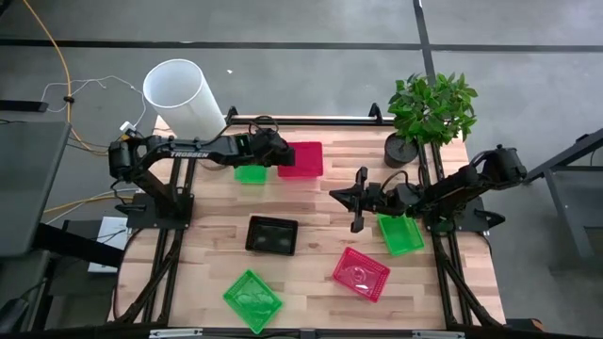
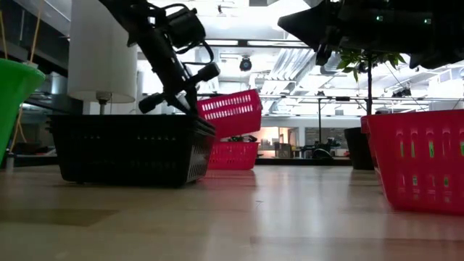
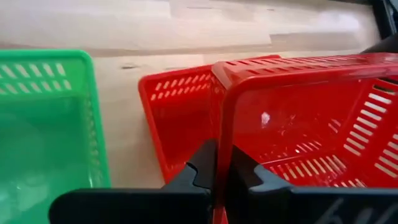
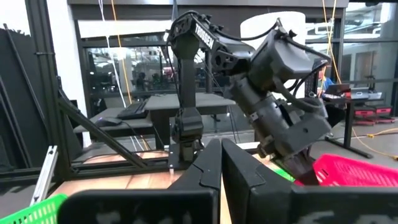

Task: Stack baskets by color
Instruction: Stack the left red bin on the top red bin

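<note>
My left gripper (image 1: pixel 280 151) reaches over the table's far middle and is shut on a pink basket (image 1: pixel 303 158). That basket hangs tilted (image 2: pixel 230 112) above a second pink basket (image 2: pixel 233 154) standing on the table. A green basket (image 1: pixel 250 173) sits next to them, under my left arm. A black basket (image 1: pixel 271 235) sits mid-table, a green one (image 1: pixel 252 299) near the front edge, a pink one (image 1: pixel 361 273) and a green one (image 1: pixel 400 233) on the right. My right gripper (image 1: pixel 337 195) hovers shut and empty at the right of centre. My left gripper pinches the pink basket's wall and rim (image 3: pixel 224 134) on the side toward the table's left, one finger inside the basket and one outside. The fingers slant down from the table's left. The basket is lifted clear and tilted, over the lower pink basket (image 3: pixel 177 118).
A large white cylinder (image 1: pixel 184 94) stands at the far left corner and a potted plant (image 1: pixel 429 113) at the far right corner. Bare wood lies between the black basket and the far baskets, and along the front right.
</note>
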You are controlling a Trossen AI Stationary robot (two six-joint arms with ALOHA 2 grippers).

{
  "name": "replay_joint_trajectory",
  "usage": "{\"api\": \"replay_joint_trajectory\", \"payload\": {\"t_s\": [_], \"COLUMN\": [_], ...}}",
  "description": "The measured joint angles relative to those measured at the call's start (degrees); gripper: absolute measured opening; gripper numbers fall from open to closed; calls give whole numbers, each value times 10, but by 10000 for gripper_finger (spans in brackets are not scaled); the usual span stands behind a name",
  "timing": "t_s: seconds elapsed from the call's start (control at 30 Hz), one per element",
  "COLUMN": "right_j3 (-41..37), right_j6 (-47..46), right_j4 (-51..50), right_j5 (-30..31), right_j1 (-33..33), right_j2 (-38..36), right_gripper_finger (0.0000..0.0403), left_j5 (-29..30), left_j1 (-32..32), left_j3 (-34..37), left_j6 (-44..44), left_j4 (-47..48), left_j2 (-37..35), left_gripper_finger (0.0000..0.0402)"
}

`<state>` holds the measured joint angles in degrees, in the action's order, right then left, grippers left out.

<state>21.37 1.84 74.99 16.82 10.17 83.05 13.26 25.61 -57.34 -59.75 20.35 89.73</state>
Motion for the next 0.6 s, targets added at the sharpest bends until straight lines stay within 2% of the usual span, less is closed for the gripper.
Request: {"api": "replay_joint_trajectory", "payload": {"t_s": [0.1,0.27,0.6], "right_j3": [0,0,0], "right_j6": [-5,-6,-6], "right_j4": [-7,-23,-26], "right_j5": [0,0,0], "right_j1": [0,0,0], "right_j2": [0,0,0], "right_gripper_finger": [0,0,0], "left_j5": [-15,6,26], "left_j1": [0,-4,-10], "left_j3": [-1,-1,0], "left_j6": [-11,-16,11], "left_j4": [27,70,51], "left_j2": [0,0,0], "left_gripper_finger": [0,0,0]}}
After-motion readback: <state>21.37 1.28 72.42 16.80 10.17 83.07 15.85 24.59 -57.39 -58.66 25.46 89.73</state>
